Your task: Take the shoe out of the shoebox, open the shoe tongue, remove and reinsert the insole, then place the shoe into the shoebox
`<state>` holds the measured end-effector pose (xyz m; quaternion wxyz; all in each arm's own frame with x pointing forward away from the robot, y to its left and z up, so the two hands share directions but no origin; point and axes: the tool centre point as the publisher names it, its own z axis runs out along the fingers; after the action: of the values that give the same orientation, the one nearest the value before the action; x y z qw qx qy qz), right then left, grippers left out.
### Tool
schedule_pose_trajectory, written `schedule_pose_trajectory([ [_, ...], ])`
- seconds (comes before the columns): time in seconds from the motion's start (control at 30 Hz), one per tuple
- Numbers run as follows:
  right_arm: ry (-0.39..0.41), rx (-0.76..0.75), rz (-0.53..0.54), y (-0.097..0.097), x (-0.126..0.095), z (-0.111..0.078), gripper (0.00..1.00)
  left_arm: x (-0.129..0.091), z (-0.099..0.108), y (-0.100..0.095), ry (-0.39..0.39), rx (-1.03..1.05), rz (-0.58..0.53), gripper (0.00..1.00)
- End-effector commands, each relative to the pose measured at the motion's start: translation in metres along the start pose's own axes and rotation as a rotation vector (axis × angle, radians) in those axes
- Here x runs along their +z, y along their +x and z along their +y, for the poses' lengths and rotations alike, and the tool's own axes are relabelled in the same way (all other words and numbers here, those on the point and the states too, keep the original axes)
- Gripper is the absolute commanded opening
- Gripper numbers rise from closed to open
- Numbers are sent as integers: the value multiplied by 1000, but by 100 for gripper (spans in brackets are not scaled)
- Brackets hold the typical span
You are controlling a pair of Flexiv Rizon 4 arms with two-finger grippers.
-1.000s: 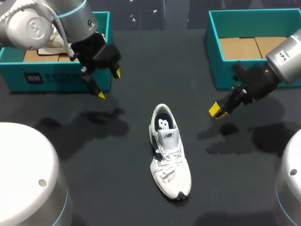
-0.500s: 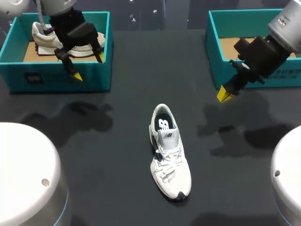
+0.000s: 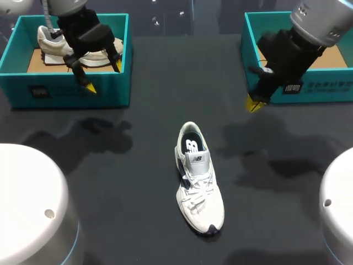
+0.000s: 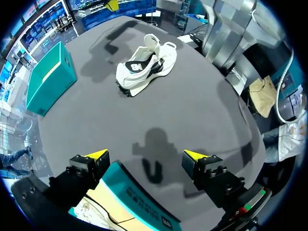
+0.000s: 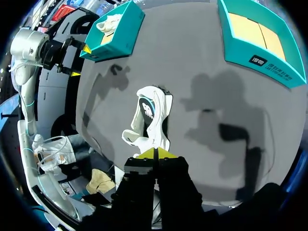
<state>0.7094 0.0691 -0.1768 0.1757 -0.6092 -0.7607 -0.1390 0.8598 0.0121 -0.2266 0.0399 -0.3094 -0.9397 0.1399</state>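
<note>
A white sneaker (image 3: pixel 198 182) with a dark insole lies on the black table (image 3: pixel 154 132), toe toward the front edge; it also shows in the left wrist view (image 4: pixel 144 62) and ahead of the right fingers (image 5: pixel 151 120). A second white shoe (image 3: pixel 55 43) rests in the left teal shoebox (image 3: pixel 66 88). My left gripper (image 3: pixel 102 76) hangs open over that box's front wall, holding nothing; its fingertips (image 4: pixel 98 155) stand wide apart. My right gripper (image 3: pixel 254 103) is shut and empty, hovering by the front left corner of the right teal shoebox (image 3: pixel 265 88), whose cardboard floor is bare. Its tips (image 5: pixel 156 154) press together.
Two white rounded robot bases (image 3: pixel 27 210) sit at the front corners of the table. The right teal box (image 5: pixel 260 38) and left teal box (image 5: pixel 115 33) stand at the table's far corners.
My left arm rose back over the left box, uncovering the shoe inside. My right gripper closed and swung up and left toward the right box's corner. The sneaker stayed put.
</note>
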Motion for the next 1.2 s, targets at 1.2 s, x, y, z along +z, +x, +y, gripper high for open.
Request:
schedule_pose_trajectory([
  [1.2,-65,285,-626,44,106,53,0,0,0,0,-3,0,2,100],
])
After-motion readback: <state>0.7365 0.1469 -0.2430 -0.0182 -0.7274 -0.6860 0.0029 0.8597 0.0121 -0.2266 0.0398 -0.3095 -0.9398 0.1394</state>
